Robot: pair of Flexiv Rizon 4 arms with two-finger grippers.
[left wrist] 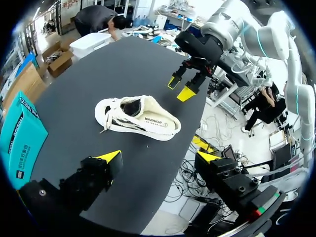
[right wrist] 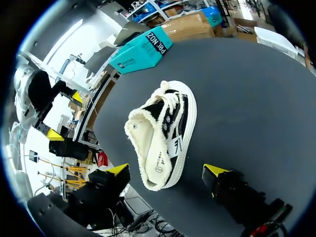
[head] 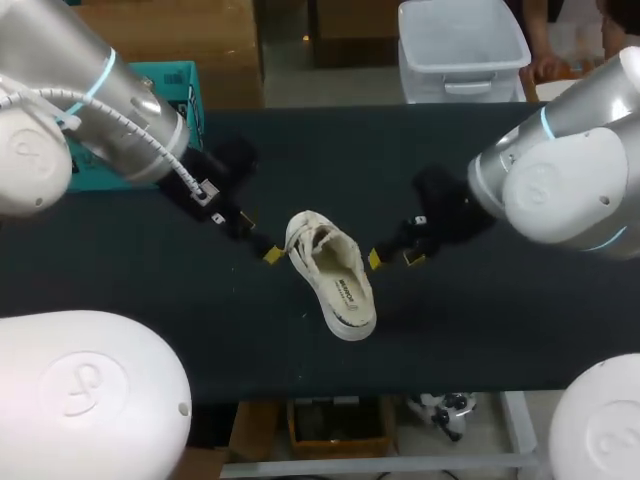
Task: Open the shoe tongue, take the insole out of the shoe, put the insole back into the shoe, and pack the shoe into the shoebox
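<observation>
Two grippers flank one white shoe (head: pixel 333 275) sitting sole-down near the middle of the dark surface (head: pixel 120 270), neither touching it. Seen from the head view, the shoe runs laced end toward 11 o'clock and heel toward 5 o'clock, with the opening up and the pale lining showing. Left gripper (head: pixel 258 236) sits just beside the laced end at about 10 o'clock of the shoe, fingers spread wide and holding nothing. Right gripper (head: pixel 395 258) is near the shoe's side at about 3 o'clock, also spread wide and holding nothing. In the left wrist view the shoe (left wrist: pixel 138 118) lies ahead of the left gripper (left wrist: pixel 159 157), with the right gripper (left wrist: pixel 180 86) beyond it. In the right wrist view the shoe (right wrist: pixel 163 133) lies just ahead of the right gripper (right wrist: pixel 167 170), between the lines of its fingers but clear of them. A teal shoebox (head: pixel 180 80) sits at the surface's far edge, about 10 o'clock of the shoe and well apart from it; it also shows in the right wrist view (right wrist: pixel 140 49), beyond the shoe.
</observation>
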